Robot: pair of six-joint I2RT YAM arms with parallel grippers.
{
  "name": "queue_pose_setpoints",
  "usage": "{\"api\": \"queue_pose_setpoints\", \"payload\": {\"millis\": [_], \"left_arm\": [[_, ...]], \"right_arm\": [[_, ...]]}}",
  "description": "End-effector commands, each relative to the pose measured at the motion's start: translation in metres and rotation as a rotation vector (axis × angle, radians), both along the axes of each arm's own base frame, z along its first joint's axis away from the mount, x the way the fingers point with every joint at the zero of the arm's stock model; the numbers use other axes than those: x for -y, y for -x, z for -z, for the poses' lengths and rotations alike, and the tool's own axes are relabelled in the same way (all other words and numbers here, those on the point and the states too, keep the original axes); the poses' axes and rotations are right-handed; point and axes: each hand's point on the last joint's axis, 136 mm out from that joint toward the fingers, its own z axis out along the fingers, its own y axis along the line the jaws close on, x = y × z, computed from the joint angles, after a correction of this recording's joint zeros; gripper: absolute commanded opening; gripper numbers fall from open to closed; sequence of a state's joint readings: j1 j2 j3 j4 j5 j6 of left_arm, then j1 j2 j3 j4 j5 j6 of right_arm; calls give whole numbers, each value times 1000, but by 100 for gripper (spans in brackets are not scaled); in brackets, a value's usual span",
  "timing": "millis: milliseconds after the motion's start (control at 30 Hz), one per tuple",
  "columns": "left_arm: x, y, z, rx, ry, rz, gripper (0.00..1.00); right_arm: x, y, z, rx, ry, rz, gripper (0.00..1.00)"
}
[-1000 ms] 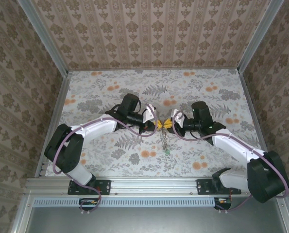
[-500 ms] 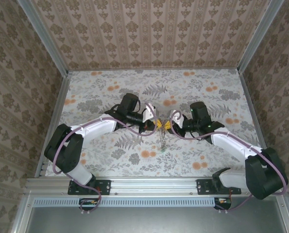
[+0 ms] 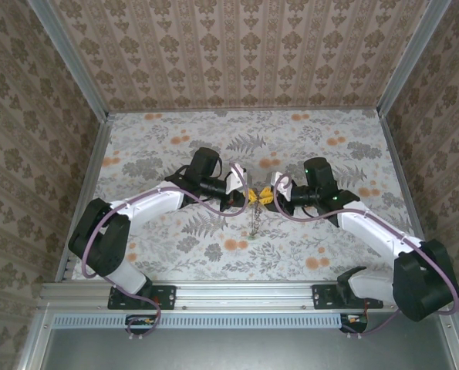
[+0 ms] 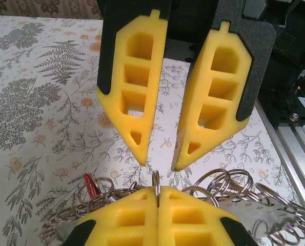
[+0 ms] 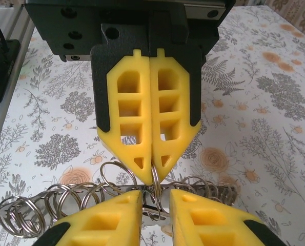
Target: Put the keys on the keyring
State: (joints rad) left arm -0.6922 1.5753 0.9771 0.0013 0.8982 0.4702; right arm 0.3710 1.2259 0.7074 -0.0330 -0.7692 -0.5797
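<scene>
Keyring, a thin pale silver wire hoop [image 4: 156, 180], is standing on its edge over the middle of the flowery table [image 3: 160, 150], between the two pincers. The left gripper [image 4: 157, 190] with yellow foam fingers is squeezing this hoop tight at its tips. The right gripper [image 5: 155, 200] is facing it from the right, tip to tip. Its fingers are gaping just a little, and the hoop is reaching into the gap. A long bunch of linked silver rings [image 4: 234, 180] is dangling where the pincers are meeting. A tiny key with a red plastic head [image 4: 89, 184] is poking out among those rings. It may be hooked on, but the crowd of rings is hiding that.
</scene>
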Motion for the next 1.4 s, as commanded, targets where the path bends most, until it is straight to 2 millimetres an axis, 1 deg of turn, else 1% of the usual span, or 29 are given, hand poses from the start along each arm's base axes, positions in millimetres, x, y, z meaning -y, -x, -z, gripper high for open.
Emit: {"api": "queue_pose_setpoints", "payload": {"millis": [0,133,200,333,500,633,733,833,933,1000,1133,1200,1367], "left_arm": [[0,5,-24,29,65,35,0],[1,5,-26,30,70,35,0],[1,6,-27,27,72,39,0],[1,6,-27,26,72,44,0],[1,3,-24,26,71,37,0],[0,-4,-21,32,59,0,3],[-1,-10,-20,40,51,-20,12],[-2,-14,-18,29,39,-31,11],[-2,-17,-16,24,29,-44,12],[-2,-18,-15,18,23,-52,10],[-3,-20,-16,-8,-2,-73,13],[-5,-21,-13,-22,-16,-90,13],[-6,-23,-12,-39,-31,-114,10]], "right_arm": [[-6,-2,-9,9,-29,-39,22],[-7,-4,-4,-10,-20,-44,21],[-7,-5,-3,-12,-25,-42,19],[-9,-7,-7,-7,-43,-38,13],[-11,-10,-14,-3,-61,-29,0],[-9,-13,-15,12,-49,3,0],[-9,-13,-16,11,-41,13,0],[-10,-12,-19,7,-43,14,0],[-9,-13,-18,2,-31,23,0],[-11,-14,-18,-8,-34,23,0],[-12,-10,-8,-35,-27,24,0],[-13,-10,-5,-51,-35,29,0],[-18,-11,2,-85,-59,25,0]]}}
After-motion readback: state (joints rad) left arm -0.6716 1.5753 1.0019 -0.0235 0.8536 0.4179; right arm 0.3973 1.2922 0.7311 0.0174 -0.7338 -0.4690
